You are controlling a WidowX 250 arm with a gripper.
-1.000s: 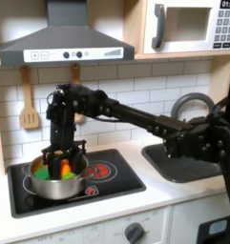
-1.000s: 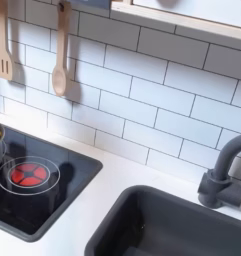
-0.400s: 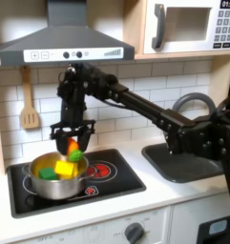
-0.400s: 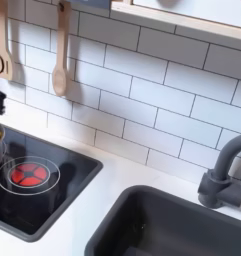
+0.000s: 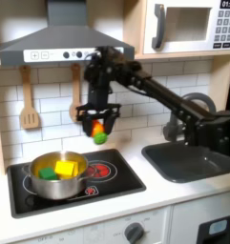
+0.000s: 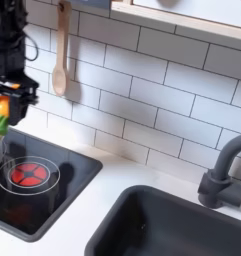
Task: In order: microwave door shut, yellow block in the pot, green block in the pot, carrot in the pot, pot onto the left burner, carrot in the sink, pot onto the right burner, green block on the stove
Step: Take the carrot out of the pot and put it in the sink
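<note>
The shiny round steel pot is sitting on the flat black cooktop's burner at the first exterior view's left, holding the small yellow cube and the dark-green block. Above the stove, the claw is hanging clamped on the stubby orange carrot, its lime-green tip pointing down. Behind, the white-framed microwave door is standing shut.

All black, this arm: chunky boxy joint housings linked by slim straight segments, with a matte finish that catches little light. Out at the end, the gripper is black too, with short dark fingers under a blocky wrist.
</note>
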